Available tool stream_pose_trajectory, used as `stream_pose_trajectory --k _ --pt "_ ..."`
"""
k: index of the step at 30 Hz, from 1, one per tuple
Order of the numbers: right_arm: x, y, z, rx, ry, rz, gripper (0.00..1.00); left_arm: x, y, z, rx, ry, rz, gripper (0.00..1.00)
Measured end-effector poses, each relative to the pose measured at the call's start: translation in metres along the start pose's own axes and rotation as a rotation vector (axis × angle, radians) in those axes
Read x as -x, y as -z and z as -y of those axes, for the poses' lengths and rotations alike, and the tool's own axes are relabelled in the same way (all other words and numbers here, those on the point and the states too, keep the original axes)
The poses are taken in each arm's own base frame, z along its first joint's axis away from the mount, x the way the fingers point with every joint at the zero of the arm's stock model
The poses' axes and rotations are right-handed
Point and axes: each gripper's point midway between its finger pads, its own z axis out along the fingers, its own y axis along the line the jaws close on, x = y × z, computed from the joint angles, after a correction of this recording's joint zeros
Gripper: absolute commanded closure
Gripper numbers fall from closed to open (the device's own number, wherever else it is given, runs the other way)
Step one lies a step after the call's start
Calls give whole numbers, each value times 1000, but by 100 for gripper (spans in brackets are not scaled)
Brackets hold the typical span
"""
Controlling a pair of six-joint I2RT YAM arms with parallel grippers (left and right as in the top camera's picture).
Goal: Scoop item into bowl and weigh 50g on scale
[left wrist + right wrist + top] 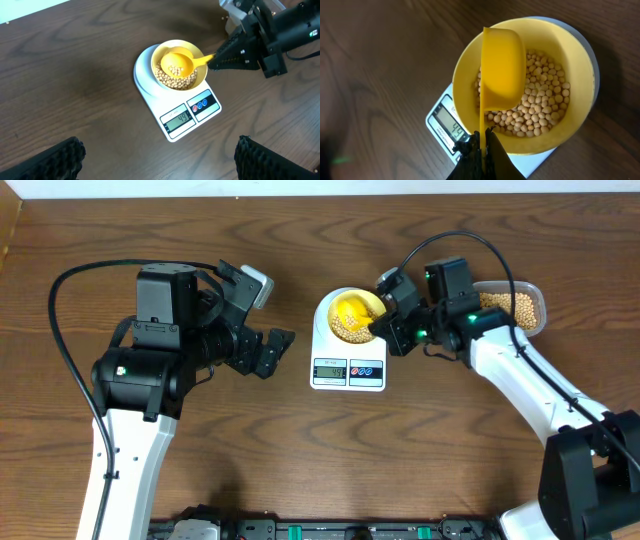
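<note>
The beans (pixel 540 105) lie heaped in the pale yellow bowl (pixel 580 75). A bright yellow scoop (pixel 502 67) held over them hides the left part of the heap. Whether any beans rest in the scoop is hard to make out.

The bowl sits on the round platform of the white scale (pixel 177 117) and covers most of it. In the right wrist view the bowl's rim cuts off one edge of the display. The digits read 49. The marks on the red and blue buttons (pixel 200 105) are too small to read.

The scale's long axis runs away from the robot, with the display end nearest it. The scoop's handle points right, into the right pincer (pixel 216 61), which is clenched on it.

More beans fill a clear container (pixel 540 295) at the far right, partly hidden by the right arm. The left pincer (pixel 265 315) is spread wide and empty above the wooden counter (pixel 150 230), left of the scale.
</note>
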Motion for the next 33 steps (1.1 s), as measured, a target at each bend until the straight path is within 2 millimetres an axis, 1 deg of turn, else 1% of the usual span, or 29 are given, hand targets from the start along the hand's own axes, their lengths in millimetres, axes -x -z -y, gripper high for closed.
stream_pose_trajectory --k 7,16,33 --pt "2 5 2 34 -22 17 99 0 0 0 0 0 0 3" --pt "7 6 1 44 -11 36 99 0 0 0 0 0 0 2" --pt "7 6 1 46 -9 38 99 0 0 0 0 0 0 2"
